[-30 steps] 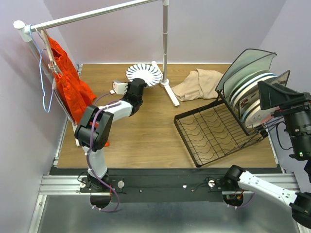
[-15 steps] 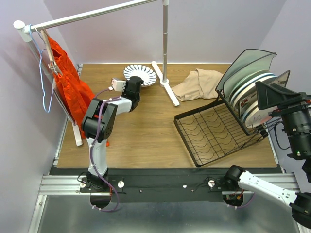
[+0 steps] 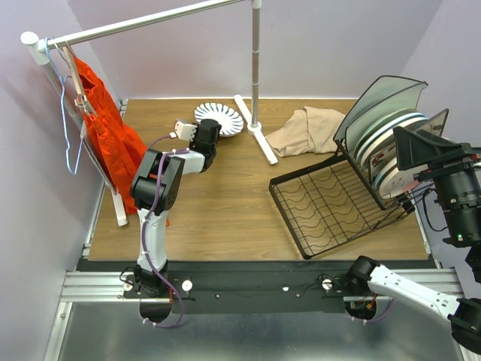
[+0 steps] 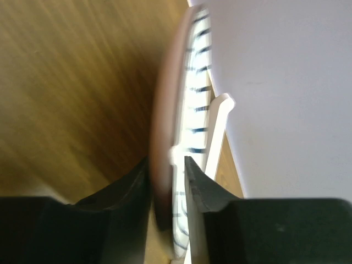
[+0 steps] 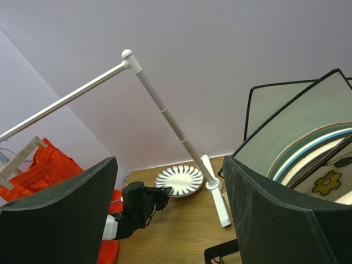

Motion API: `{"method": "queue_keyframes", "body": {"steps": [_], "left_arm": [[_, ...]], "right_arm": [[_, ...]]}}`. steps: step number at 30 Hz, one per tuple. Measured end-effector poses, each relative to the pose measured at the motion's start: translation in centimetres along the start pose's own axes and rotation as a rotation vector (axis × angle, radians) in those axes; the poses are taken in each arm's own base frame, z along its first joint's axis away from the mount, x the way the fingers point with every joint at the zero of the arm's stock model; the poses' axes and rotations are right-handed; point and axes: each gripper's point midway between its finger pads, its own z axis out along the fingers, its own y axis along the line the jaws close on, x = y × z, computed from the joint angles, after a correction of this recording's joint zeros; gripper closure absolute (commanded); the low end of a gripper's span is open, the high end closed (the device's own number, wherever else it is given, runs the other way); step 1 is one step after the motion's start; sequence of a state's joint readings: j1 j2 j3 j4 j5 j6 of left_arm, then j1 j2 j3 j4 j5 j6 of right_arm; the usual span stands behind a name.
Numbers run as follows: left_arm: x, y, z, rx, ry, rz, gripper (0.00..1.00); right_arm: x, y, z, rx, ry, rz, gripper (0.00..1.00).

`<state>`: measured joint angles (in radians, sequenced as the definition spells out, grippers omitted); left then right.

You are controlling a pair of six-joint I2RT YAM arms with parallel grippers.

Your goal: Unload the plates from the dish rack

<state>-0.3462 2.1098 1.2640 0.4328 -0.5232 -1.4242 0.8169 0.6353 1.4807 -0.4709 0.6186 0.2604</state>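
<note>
The left hand has come down over the past second; the left arm's elbow now stands nearer the clothes rail [image 3: 255,68], and the striped plate [image 3: 219,119] it carries has slid slightly away from the rail's white foot. The right arm has barely changed.

The left gripper [image 4: 166,165] is opening at the near rim of that white, dark-striped plate, one finger above and one below. The plate is round, so it has no long axis. It lies nearly flat and face up, just left of the rail's foot, low at the wooden table [image 3: 225,203]. The pictures do not settle whether it touches the wood. From the left wrist it shows edge-on, with its rim running straight away from the fingers.

From its base, the left arm rises to a high bent elbow, then reaches out and down to the plate on the side left of the rail.

Right of the rail, past a crumpled beige cloth [image 3: 308,129], the dish rack [image 3: 331,203] sits with its wire tray base towards the rail. The remaining plates [image 3: 387,143] stand on edge in its upright section, faces turned away from the rail. A pale square plate stands foremost.

The right gripper [image 5: 169,162] hangs at the rack's far right end, aimed back at the rail. Its jaws are spread wide and grasp nothing.
</note>
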Motion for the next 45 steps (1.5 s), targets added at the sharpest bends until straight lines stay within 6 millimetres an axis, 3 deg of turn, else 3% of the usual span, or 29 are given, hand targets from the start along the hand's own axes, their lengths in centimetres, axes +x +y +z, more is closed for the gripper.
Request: {"method": "queue_keyframes", "body": {"steps": [2,5,14,21,32,39,45], "left_arm": [[0.1,0.0,0.2,0.007,0.010,-0.003,0.41],[-0.2,-0.3,0.5,0.020,0.010,-0.014,0.34],[-0.6,-0.7,0.8,0.026,0.015,0.000,0.33],[0.1,0.2,0.7,-0.039,0.051,0.024,0.30],[0.8,3.9,0.1,-0.185,0.088,0.055,0.25],[0.8,4.0,-0.2,-0.234,0.102,0.067,0.16],[0.9,4.6,-1.6,-0.248,0.144,0.090,0.16]], "right_arm": [[0.1,0.0,0.0,0.000,0.001,-0.001,0.14],[0.1,0.0,0.0,0.000,0.001,-0.001,0.14],[0.0,0.0,-0.1,0.000,-0.001,0.000,0.14],[0.0,-0.1,-0.1,0.000,-0.001,0.001,0.13],[0.0,-0.1,-0.1,0.000,-0.001,0.001,0.13],[0.0,-0.3,0.0,0.014,-0.004,0.004,0.13],[2.0,-1.2,0.0,0.057,0.031,0.005,0.13]]}}
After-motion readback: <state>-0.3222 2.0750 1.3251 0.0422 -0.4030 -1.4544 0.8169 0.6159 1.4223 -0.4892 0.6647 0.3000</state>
